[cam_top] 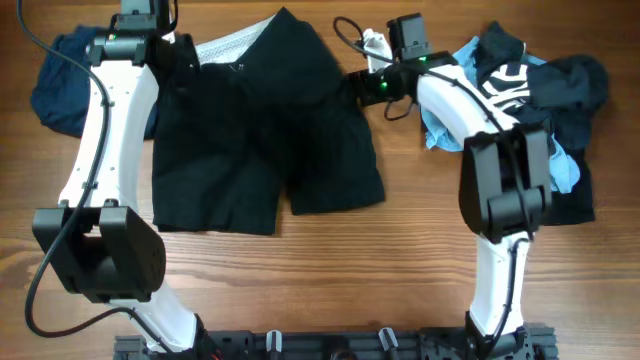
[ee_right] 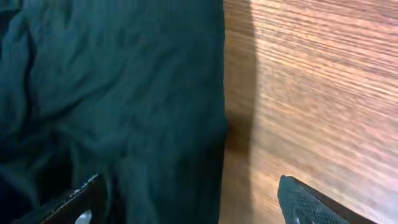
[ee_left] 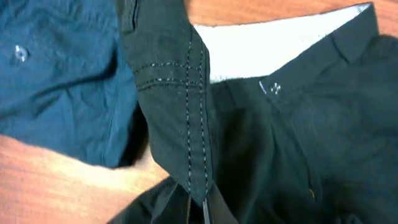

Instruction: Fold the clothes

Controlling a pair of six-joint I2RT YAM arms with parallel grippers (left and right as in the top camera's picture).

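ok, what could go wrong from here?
1. The left pincer grips only a narrow fold of waistband on the black shorts; it may slip.
2. The right pincer is open astride the shorts' edge, one finger over bare table; it may close short of cloth.
3. The navy garment touches the shorts and could drag along.

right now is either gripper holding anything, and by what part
The left gripper pinches the black shorts by a stitched fold at the waistband; the right gripper is open, holding nothing.
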